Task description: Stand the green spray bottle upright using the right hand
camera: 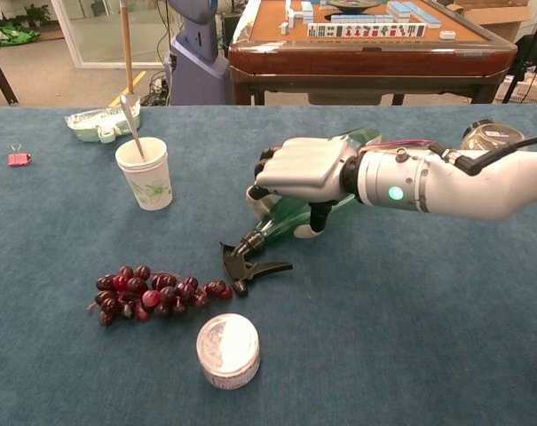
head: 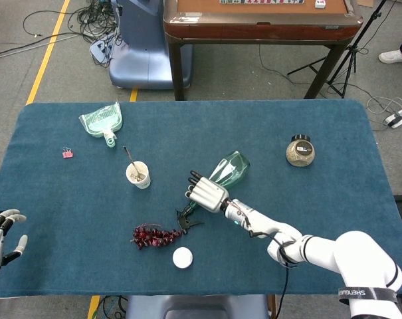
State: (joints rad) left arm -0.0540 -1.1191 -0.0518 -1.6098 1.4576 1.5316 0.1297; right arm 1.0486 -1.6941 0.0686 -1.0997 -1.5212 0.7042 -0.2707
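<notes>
The green spray bottle (head: 231, 166) lies on its side on the blue table, base toward the back right. Its black trigger nozzle (camera: 245, 264) points to the front left. My right hand (head: 206, 191) sits over the bottle's neck, and in the chest view this right hand (camera: 304, 169) has its fingers curled down the far side and its thumb on the near side, gripping the green spray bottle (camera: 281, 224). The nozzle stands a little off the cloth. At the table's front left edge, my left hand (head: 0, 238) holds nothing, fingers apart.
A bunch of red grapes (camera: 157, 295) and a white round tin (camera: 228, 348) lie just in front of the nozzle. A paper cup with a spoon (camera: 145, 173) stands to the left. A glass jar (head: 300, 151) stands back right; a green dustpan (head: 102, 121) and pink clip (head: 68, 153) lie back left.
</notes>
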